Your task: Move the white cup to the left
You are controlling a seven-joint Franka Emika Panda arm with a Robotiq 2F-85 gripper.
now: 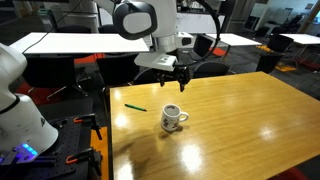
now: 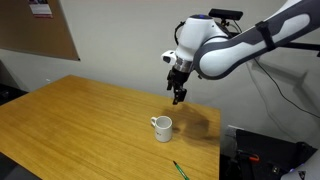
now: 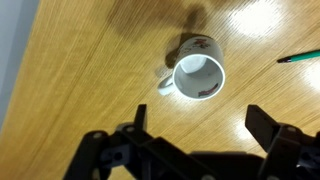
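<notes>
The white cup [image 1: 173, 118] stands upright on the wooden table [image 1: 240, 120], with a loop handle and faint markings. It shows in both exterior views [image 2: 162, 127]. In the wrist view the cup [image 3: 197, 76] is seen from above, its handle pointing left. My gripper [image 1: 173, 76] hangs in the air well above the cup [image 2: 178, 98]. Its fingers are spread wide and hold nothing; in the wrist view the gripper [image 3: 196, 118] is just below the cup in the picture.
A green pen [image 1: 135, 105] lies on the table near the cup; it also shows in an exterior view [image 2: 180, 171] and in the wrist view [image 3: 299, 58]. Black chairs and white tables [image 1: 70, 42] stand behind. The table edge [image 2: 222, 140] is well away from the cup.
</notes>
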